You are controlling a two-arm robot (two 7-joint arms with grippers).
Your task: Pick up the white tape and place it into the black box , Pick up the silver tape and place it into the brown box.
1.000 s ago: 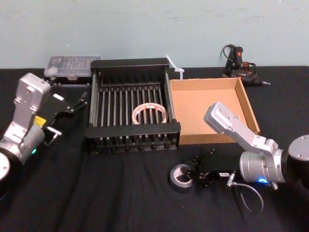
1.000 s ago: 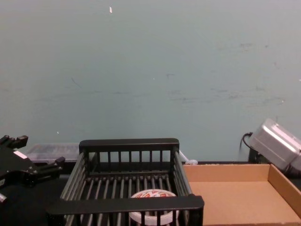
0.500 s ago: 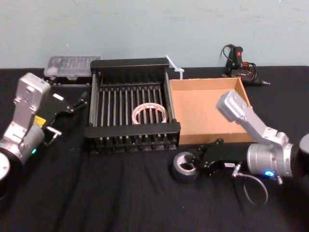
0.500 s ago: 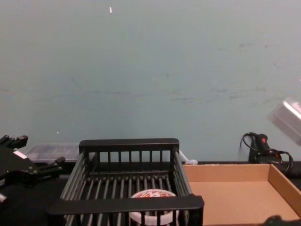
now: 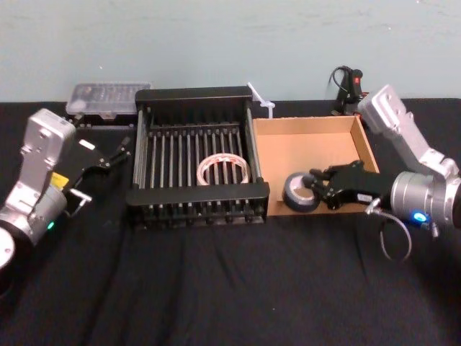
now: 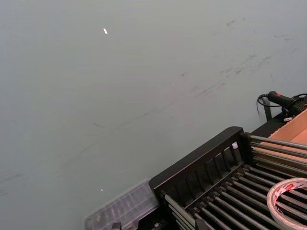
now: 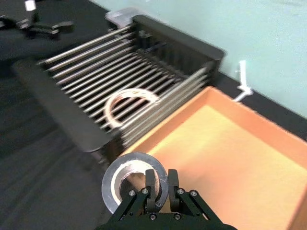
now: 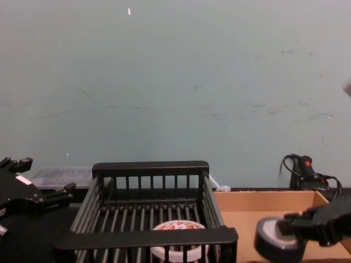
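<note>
Right gripper [image 5: 315, 189] was clamped on the silver tape [image 5: 297, 193], 1 finger through the pale centre hole and 1 on the outer wall, as seen in the right wrist view [image 7: 158, 184]. The roll [image 7: 134, 183] was held lifted and tilted, over the near left corner of the brown box [image 5: 308, 148], not resting on the floor of it. Chest view showed the same: silver tape [image 8: 272, 239] in the air in front of the cardboard tray [image 8: 247, 204], with the right gripper [image 8: 296, 224] reaching in from the right.

White tape [image 5: 224, 170] lay flat on the slatted bottom of the black box [image 5: 198, 195], near the front rim. Red print showed on its top in the chest view [image 8: 178, 226].

Left gripper [image 5: 119, 149] sat parked to the left of the black box, just beside its left wall, fingers apart, holding nothing. It was also in the chest view [image 8: 41, 189].

Clear plastic case [image 5: 108, 99] sat behind the left arm at the table's back edge. Glue gun [image 5: 354, 90] stood behind the brown box.
</note>
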